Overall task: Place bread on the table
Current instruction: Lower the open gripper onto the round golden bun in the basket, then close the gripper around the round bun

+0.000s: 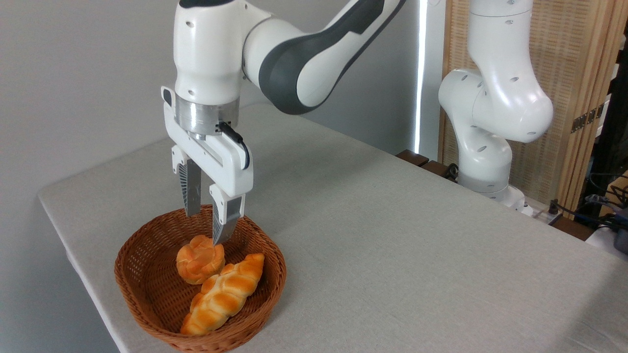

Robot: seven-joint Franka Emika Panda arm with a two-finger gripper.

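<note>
Wicker, brown and tightly woven, is forming a shallow round basket (147,274) that is sitting near the left corner of a long table (392,245) covered in pale grey-beige cloth. Inside the basket two pieces of bread are lying side by side and touching — the bread (200,265) wanted for the task, a small round orange-golden bun with a knotted top, and a longer braided golden loaf (223,294) leaning along its right and front. A white robot arm is reaching over from the right, pointing its gripper (207,226) straight down above the bun. Its two ribbed grey fingers are standing apart with a clear gap between them, holding nothing; the nearer fingertip (222,234) is hanging just at the bun's top right edge, while the farther one is hovering behind it over the basket's rear rim. The vertical pose is likely chosen so the fingers can straddle the bun without nudging the loaf (which is crowding one side). The bun is resting in the basket, not yet lifted — bare cloth to the right is offering plenty of room to set it down.
</note>
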